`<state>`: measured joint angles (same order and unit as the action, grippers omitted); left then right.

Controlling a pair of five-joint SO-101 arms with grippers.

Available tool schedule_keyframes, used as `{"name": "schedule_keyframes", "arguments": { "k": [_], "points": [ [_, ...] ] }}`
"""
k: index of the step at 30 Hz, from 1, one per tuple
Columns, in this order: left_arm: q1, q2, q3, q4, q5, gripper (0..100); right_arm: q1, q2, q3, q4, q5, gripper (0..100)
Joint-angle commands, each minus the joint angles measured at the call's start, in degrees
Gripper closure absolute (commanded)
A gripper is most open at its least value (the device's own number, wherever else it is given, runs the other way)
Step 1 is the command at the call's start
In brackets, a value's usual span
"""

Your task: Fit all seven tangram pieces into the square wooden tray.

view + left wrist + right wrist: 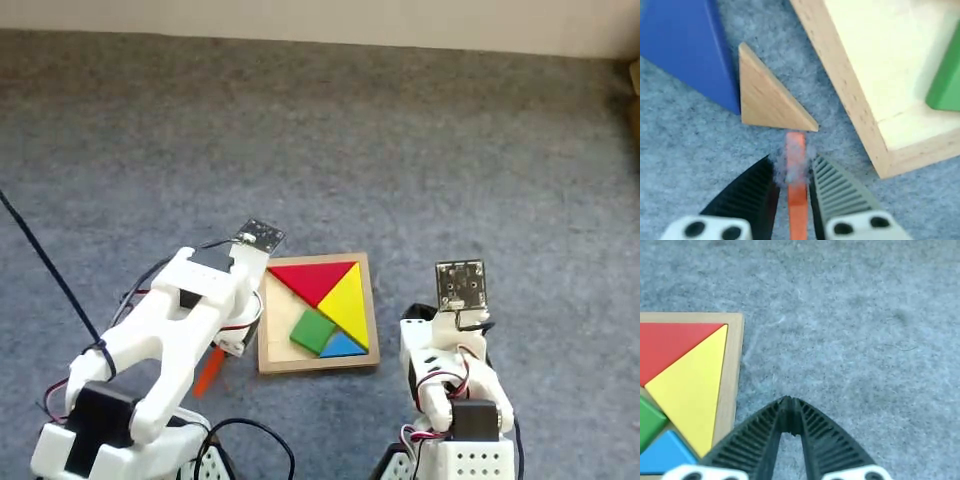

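Step in hand, by my read: pick up the orange piece [796, 200] and carry it to the tray [850, 85].

- Left gripper [792, 161]: jaws narrowed onto the orange piece, pinching it edge-on near one end, out on the carpeted tabletop just beside the tray's corner.
- The grip looks thin. I'd lift slowly, keep the piece level, and clear the tray wall before lowering onto the bare floor inside.
- Wooden triangle [765, 102] sits just past the orange tip, with the dark blue piece [685, 45] beside it. I'd avoid nudging either.
- Red [315, 278], yellow [348, 300], green [312, 331] and light blue [343, 346] pieces are seated in the tray.
- Right gripper [789, 405]: jaws pressed together, holding nothing, near the tray's right edge.
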<state>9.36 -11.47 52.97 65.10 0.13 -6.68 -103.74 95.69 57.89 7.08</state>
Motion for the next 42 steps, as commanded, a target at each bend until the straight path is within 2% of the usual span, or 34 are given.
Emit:
{"name": "schedule_keyframes", "arguments": {
  "k": [1, 8, 13, 17, 22, 27, 38, 42],
  "points": [
    [0.6, -0.2, -1.9, 0.7, -0.6, 99, 0.6, 0.3, 8.3, 0.3, -0.3, 99.0],
    [1.0, -12.5, -6.6, 6.3, -2.6, 99, 0.6, 0.3, 8.3, 0.3, -0.3, 99.0],
    [1.1, -18.9, -8.5, 5.5, -2.5, 99, 0.6, 0.3, 8.3, 0.3, -0.3, 99.0],
    [1.6, -17.9, -8.9, -0.1, -1.1, 99, 0.6, 0.3, 8.3, 0.3, -0.3, 99.0],
    [6.3, -13.9, -10.2, -6.2, 8.2, 99, 0.6, 0.3, 8.3, 0.3, -0.3, 99.0],
    [10.4, -7.8, -15.6, -7.0, 14.4, 99, 0.6, 0.3, 8.3, 0.3, -0.3, 99.0],
    [11.3, 2.4, -19.2, -13.2, 15.3, 99, 0.6, 0.3, 8.3, 0.4, -0.3, 99.0],
    [11.2, 2.9, -19.3, -13.5, 15.5, 89, 0.6, 0.3, 8.3, 0.4, -0.3, 99.0]
  ]
}}
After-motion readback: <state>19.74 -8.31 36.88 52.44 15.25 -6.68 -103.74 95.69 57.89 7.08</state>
